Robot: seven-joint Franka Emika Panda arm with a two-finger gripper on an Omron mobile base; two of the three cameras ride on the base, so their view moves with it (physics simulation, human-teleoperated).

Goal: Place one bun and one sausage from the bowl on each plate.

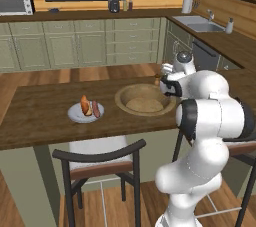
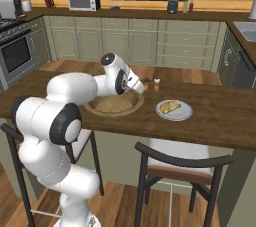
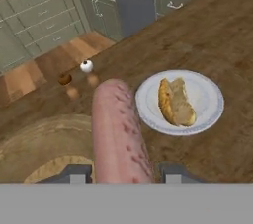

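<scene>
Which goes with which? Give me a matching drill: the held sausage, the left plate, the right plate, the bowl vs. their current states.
Things:
1. sausage in the gripper
2. left plate
3. right plate
4. bowl

States:
A. holds a bun and a sausage
B. holds a bun alone
C. clamped between the fingers, above the bowl's rim
D. light wood, between the two plates

Pairs: 1-C, 2-A, 3-B, 4-D
</scene>
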